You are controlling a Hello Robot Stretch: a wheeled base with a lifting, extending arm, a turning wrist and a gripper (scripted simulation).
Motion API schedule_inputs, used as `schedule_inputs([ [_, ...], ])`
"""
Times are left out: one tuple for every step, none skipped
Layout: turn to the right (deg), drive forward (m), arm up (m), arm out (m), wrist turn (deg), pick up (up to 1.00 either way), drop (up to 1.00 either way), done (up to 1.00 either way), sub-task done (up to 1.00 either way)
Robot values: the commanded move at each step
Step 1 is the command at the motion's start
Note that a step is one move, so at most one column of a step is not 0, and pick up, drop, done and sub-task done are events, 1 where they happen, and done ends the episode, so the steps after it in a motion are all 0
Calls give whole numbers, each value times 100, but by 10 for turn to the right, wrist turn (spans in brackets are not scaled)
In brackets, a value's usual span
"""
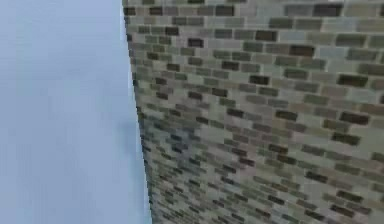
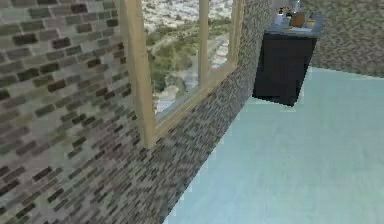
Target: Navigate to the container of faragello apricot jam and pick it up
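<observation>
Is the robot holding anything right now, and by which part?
That cannot be told from these pictures. The small things on the dark cabinet, past the brick wall and window, stand on its top.

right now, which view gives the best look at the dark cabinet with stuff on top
The arm side view: the dark cabinet stands at its upper right past the window, its front in full sight, small items on top too small to name. The forward view faces a brick wall and a pale surface.
</observation>
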Motion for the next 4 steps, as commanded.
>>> schedule_inputs([
  [450, 0, 0, 0, 0, 0, 0, 0, 0],
  [450, 0, 0, 0, 0, 0, 0, 0, 0],
  [450, 0, 0, 0, 0, 0, 0, 0, 0],
  [210, 0, 0, 0, 0, 0, 0, 0, 0],
])
